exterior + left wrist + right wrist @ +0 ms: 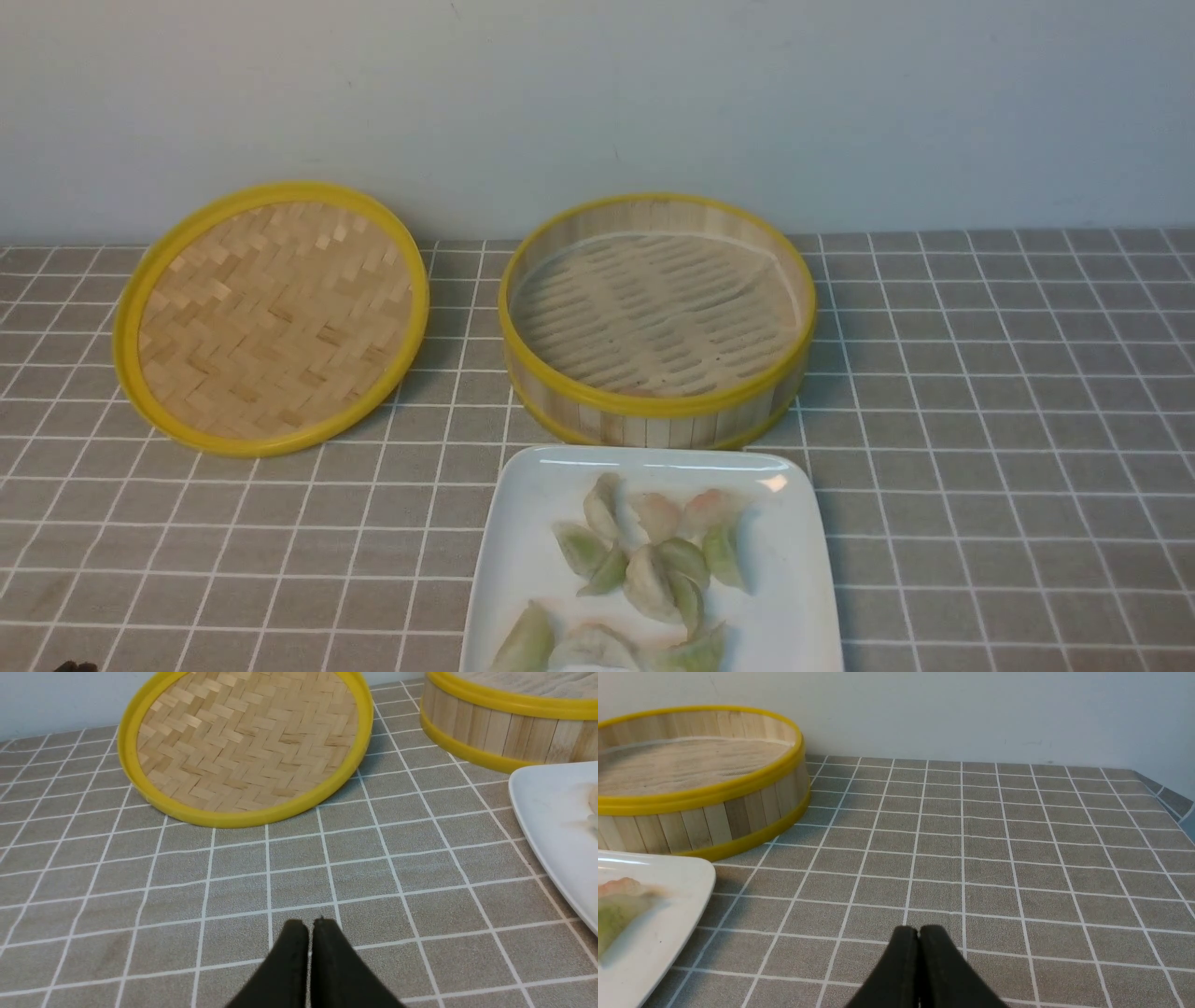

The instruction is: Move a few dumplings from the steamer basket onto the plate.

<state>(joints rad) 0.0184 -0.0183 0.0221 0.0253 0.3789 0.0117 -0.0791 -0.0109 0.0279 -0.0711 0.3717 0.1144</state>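
Several dumplings (pixel 644 569) are lying heaped on the plate (pixel 794 597), the steamer basket (pixel 658 322) sitting empty just behind. Left gripper (pixel 310 926) and right gripper (pixel 919 931) are clenched, holding nothing — any careless sweep risks nudging the plate's pile off.

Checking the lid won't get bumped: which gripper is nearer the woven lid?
Left. The left gripper sits shut over the tablecloth just in front of the woven lid. The right gripper is beyond the steamer basket, lid unseen.
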